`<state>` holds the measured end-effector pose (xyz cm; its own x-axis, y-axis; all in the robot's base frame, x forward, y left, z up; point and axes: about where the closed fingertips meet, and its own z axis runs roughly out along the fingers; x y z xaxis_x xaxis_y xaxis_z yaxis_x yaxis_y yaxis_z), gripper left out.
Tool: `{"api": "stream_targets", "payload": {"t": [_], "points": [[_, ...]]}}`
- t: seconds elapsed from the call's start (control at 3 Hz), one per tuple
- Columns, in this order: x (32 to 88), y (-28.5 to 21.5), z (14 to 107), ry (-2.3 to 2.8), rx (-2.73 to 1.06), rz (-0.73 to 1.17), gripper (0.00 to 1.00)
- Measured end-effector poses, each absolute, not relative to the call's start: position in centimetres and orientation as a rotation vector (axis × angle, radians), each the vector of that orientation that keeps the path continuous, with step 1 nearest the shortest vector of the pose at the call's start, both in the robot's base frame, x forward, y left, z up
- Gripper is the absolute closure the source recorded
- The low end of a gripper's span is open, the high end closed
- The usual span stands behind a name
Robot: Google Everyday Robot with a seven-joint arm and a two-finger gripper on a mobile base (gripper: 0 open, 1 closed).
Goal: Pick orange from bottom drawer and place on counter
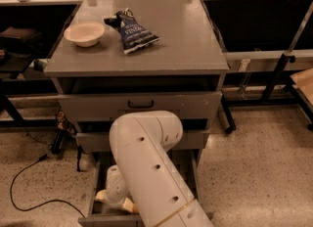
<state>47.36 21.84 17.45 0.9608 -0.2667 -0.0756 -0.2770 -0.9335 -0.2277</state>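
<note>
My white arm (146, 167) bends down in front of the cabinet and reaches into the open bottom drawer (91, 207). The gripper (114, 200) is low inside that drawer, near its front left. The arm and the wrist hide most of the drawer floor, and the orange is hidden from view. The counter (181, 40) is the flat grey top of the cabinet, well above the gripper.
A cream bowl (84, 33) and a dark blue chip bag (134, 31) lie on the counter's left half. Two upper drawers (141, 104) are above the arm's elbow. A black cable (29, 182) runs on the floor at left. Dark shelves flank the cabinet.
</note>
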Motion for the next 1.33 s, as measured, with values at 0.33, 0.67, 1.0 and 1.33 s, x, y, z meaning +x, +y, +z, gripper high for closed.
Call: {"api": "stream_targets", "payload": {"t": [0.33, 0.67, 1.0, 1.33], "points": [[46.7, 21.3, 17.8, 0.406, -2.898, 0.057, 0.00], [46.1, 20.6, 18.7, 0.391, -2.941, 0.014, 0.00], [47.0, 20.0, 19.9, 0.355, -2.989, -0.057, 0.00], [48.2, 19.5, 21.0, 0.347, -3.027, -0.091, 0.00]]}}
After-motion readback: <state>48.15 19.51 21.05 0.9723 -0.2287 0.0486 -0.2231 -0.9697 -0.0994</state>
